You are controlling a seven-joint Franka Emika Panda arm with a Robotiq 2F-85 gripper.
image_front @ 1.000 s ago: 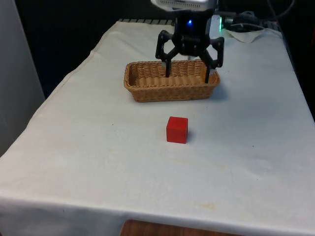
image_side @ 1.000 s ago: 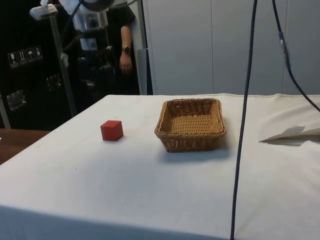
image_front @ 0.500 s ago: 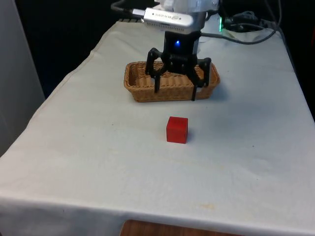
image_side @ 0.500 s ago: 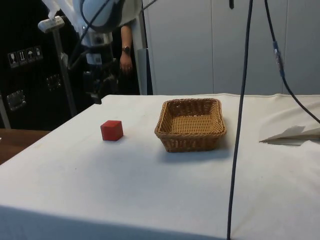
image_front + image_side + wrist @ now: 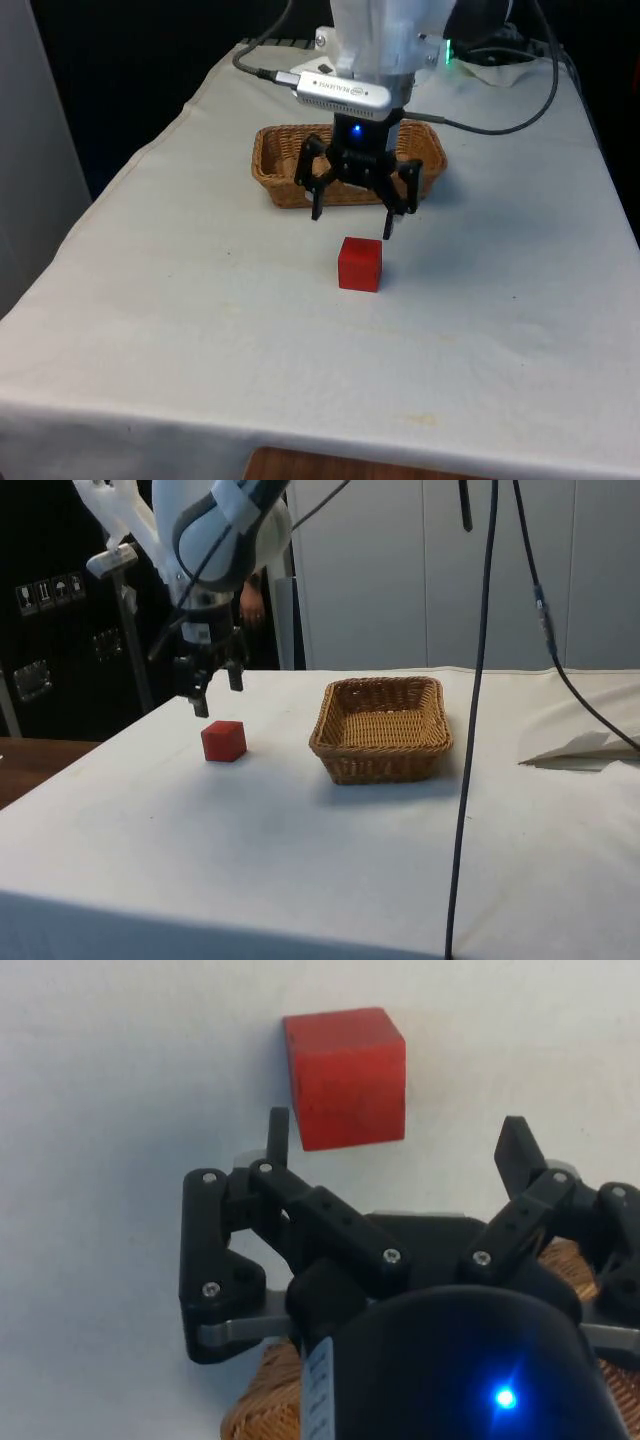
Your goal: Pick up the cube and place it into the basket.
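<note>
Black and spread wide, the pincer (image 5: 352, 225) hangs in the air with nothing between its two fingers. It points down at the table (image 5: 200, 330), which has a white cloth on it. The pincer is up above the cloth, between the cube (image 5: 360, 264) and the basket (image 5: 278, 170). It is very near the cube but it does not touch it.

The cube is red. It sits flat on the cloth, out in the open, near the middle of the table. In the side view the pincer (image 5: 215, 694) hangs just over the cube (image 5: 223, 740), a little to the far side of it. In the wrist view the cube (image 5: 346, 1077) lies just past the tips of the two fingers (image 5: 278, 1134), closer to one finger than to the other. It is not yet between them.

The basket is brown and woven, with low walls and a long shape. It stands on the cloth behind the pincer in the front view. In the side view the basket (image 5: 382, 755) is well apart from the cube, with bare cloth between them. A bit of its woven wall (image 5: 270, 1400) shows under the pincer in the wrist view.

The white arm (image 5: 375, 40) comes down from above the basket to the pincer.
</note>
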